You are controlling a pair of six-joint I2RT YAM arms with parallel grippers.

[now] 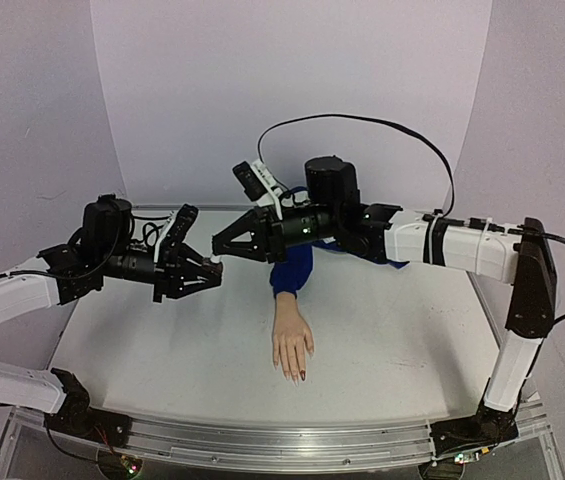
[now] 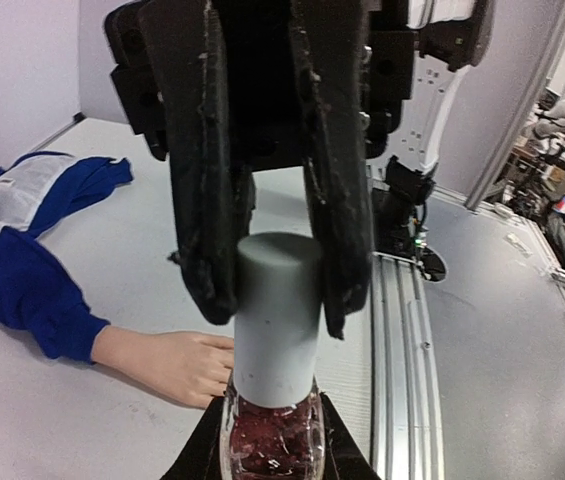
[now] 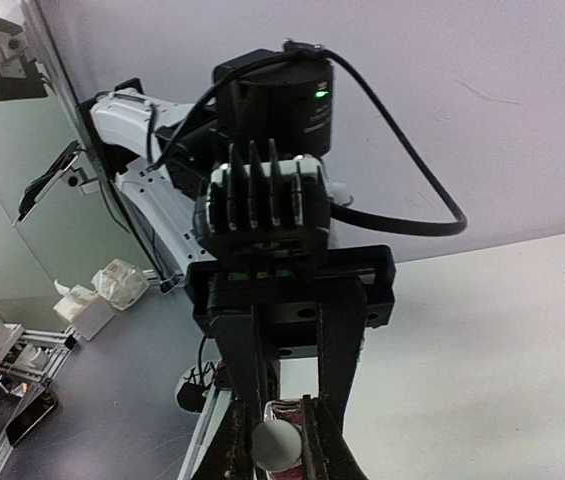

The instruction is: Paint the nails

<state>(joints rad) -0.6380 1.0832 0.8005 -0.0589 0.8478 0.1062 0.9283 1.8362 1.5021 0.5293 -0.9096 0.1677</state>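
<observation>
Closest to the top camera, the left gripper (image 1: 210, 268) and the right gripper (image 1: 222, 246) meet tip to tip above the pale flat table (image 1: 402, 345), at ten o'clock from the skin-toned mannequin hand (image 1: 292, 342). That hand lies flat, fingers toward six o'clock, its blue fabric sleeve (image 1: 292, 268) at twelve. The nails (image 1: 302, 376) sit at its six o'clock end. One shows dark red; the rest are too small to judge.

Left wrist view: the left gripper is clamped narrow on the small clear-glass, dark-red polish bottle (image 2: 272, 445). The right gripper enters from twelve o'clock, pinched tight on the pale grey cylindrical cap (image 2: 277, 330). The mannequin hand lies at nine o'clock of the bottle.

Right wrist view: the cap appears end-on at six o'clock, gripped between black fingers.

Assessment: recapping is in hand and painting has begun. The next move calls for turning the cap closed while the glass is held steady, then letting go of it.

Count: two arms, two grippers, one bottle, one cap, one mannequin hand.
</observation>
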